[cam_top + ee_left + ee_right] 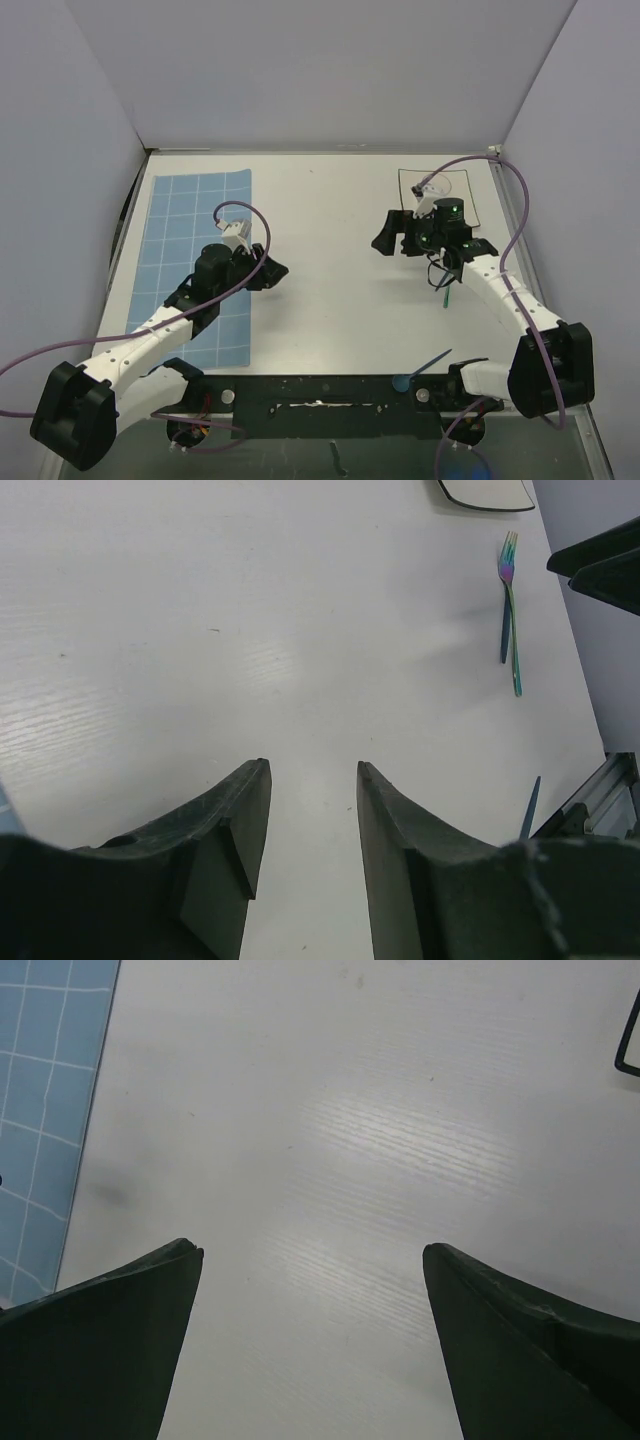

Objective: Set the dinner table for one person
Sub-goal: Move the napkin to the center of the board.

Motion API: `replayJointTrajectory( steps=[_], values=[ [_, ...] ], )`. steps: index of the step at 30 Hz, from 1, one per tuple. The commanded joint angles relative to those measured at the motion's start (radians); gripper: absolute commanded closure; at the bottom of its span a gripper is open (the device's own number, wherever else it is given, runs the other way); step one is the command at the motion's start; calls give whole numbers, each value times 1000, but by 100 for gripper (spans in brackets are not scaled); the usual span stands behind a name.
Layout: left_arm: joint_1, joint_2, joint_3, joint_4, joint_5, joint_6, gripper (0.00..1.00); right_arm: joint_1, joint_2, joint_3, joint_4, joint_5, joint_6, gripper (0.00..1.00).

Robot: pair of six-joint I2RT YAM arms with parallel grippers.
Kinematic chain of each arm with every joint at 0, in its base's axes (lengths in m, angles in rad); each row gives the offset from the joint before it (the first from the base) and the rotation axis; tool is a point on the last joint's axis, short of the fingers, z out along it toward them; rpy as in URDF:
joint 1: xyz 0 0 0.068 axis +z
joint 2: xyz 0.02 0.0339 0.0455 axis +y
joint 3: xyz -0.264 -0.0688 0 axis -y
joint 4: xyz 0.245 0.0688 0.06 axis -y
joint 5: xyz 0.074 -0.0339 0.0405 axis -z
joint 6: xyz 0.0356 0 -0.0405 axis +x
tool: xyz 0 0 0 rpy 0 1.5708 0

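The dinner table (pixel 330 310) is a large matte-white top. A blue grid placemat (pixel 200 260) lies at its left. A square white dark-rimmed plate (pixel 470 195) sits at the back right, partly hidden by my right arm. An iridescent fork (pixel 445 292) lies below that arm and shows in the left wrist view (pixel 510 610). My left gripper (pixel 272 271) is open and empty at the placemat's right edge, over bare table (pixel 312 765). My right gripper (pixel 384 237) is open wide and empty left of the plate (pixel 312 1250).
A blue utensil (pixel 430 362) lies near the front edge by the right arm's base; it also shows in the left wrist view (pixel 530 808). Grey walls enclose the table at the back and sides. Purple cables loop over both arms.
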Motion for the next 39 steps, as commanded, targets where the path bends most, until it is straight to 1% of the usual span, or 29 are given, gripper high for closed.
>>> replayJointTrajectory(
  steps=[1,4,5,9,12,14,16,20,23,28,29,31,32,33,34,36,39],
  values=[
    [-9,-17,34,32,-10,9,62,6,-37,13,-2,-52,42,2],
    [-9,-5,42,23,-13,20,62,21,4,17,2,-110,63,2],
    [-9,-2,46,13,-19,29,62,41,14,20,-3,-107,64,2],
    [-9,-1,57,-42,-69,44,62,202,22,38,-34,88,44,2],
    [-9,-17,52,-66,-108,30,62,286,30,29,-24,206,54,2],
    [-9,-31,47,-64,-113,29,57,305,45,27,-28,234,84,2],
    [-9,-42,49,-71,-117,31,53,327,60,22,-13,230,109,2],
    [-9,-61,44,-74,-122,24,47,458,105,39,1,290,135,2],
    [-10,-73,38,-69,-121,15,43,555,192,86,-19,364,146,2],
    [-14,-94,34,-92,-137,11,40,717,422,231,-47,418,144,1],
    [-13,-99,35,-103,-144,12,42,742,463,267,-59,429,142,1],
    [-12,-101,47,-135,-154,18,52,782,525,337,-68,446,136,9],
    [-12,-101,57,-154,-161,21,55,795,550,360,-72,447,135,11],
    [-12,-103,64,-169,-168,26,63,803,566,380,-74,445,135,13],
    [-12,-106,69,-180,-174,27,75,805,579,396,-74,437,137,16],
    [-12,-121,65,-185,-184,23,100,810,594,419,-73,417,139,18],
    [-12,-141,50,-191,-213,11,100,816,609,445,-68,378,133,17]
  ],
)
